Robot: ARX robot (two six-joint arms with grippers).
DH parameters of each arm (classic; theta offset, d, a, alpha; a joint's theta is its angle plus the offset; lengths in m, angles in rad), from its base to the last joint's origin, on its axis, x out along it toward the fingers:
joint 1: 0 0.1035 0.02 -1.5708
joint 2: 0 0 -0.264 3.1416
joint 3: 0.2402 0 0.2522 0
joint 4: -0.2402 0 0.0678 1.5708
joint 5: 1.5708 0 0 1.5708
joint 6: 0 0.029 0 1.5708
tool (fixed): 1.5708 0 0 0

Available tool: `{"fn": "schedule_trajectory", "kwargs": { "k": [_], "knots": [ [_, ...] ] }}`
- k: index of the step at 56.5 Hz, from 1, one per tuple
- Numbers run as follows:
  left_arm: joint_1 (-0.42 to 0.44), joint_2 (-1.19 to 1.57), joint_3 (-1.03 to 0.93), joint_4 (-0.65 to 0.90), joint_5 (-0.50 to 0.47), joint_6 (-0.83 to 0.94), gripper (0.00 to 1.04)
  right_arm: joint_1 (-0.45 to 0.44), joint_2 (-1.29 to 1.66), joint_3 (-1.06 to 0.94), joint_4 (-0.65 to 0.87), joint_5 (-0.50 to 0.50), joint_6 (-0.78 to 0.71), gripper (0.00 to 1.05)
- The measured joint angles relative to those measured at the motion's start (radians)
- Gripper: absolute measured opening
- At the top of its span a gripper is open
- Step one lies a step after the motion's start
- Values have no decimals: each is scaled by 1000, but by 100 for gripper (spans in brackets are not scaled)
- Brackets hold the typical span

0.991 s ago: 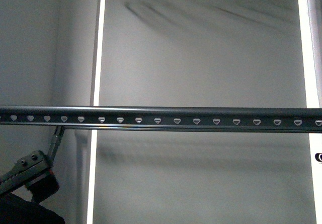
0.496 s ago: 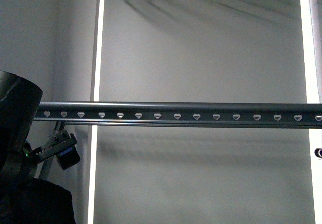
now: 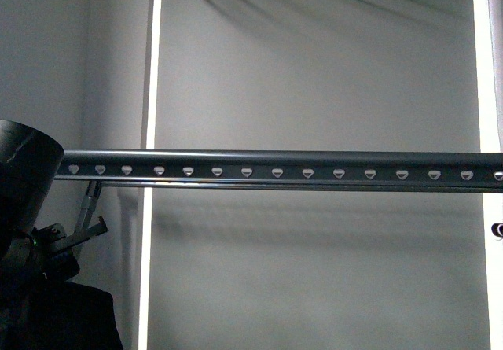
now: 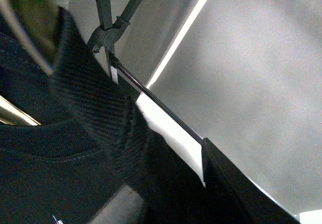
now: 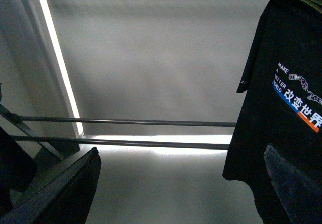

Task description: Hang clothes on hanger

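Note:
The hanger (image 3: pixel 314 169), a dark grey rail with pale triangular cut-outs, runs level across the front view. My left arm rises at the far left and covers the rail's left end, with the black clothes (image 3: pixel 67 318) bunched below it. In the left wrist view my left gripper (image 4: pixel 171 194) is shut on the clothes (image 4: pixel 90 103) just under the ribbed collar. A brass-coloured strip (image 4: pixel 15 110) shows inside the neck. In the right wrist view the clothes (image 5: pixel 282 108) hang as a black T-shirt with a coloured print. My right gripper (image 5: pixel 181 194) stands open beside its hem, holding nothing.
A bright vertical light strip (image 3: pixel 148 67) and a plain grey wall lie behind the rail. A slanted rack strut with a joint (image 4: pixel 105 35) shows near the collar. Two thin horizontal bars (image 5: pixel 131 121) cross the right wrist view. Another light strip (image 3: pixel 489 67) runs at the far right.
My left arm has risen into the front view at the far left, bringing the clothes up with it. The rail now sits slightly higher in the picture.

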Motion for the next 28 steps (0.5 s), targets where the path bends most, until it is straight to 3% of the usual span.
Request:
{"fn": "schedule_trajectory", "kwargs": {
  "k": [4, 10, 22, 28],
  "knots": [
    [0, -22, -33, 0, 34, -33, 13, 0, 0, 0, 0, 0, 0, 97],
    [3, -67, -98, -5, 87, -92, 7, 0, 0, 0, 0, 0, 0, 97],
    [-16, -364, -391, -25, 300, 11, 5, 0, 0, 0, 0, 0, 0, 97],
    [-41, -529, -510, -126, 444, 138, 4, 0, 0, 0, 0, 0, 0, 97]
  ]
}}
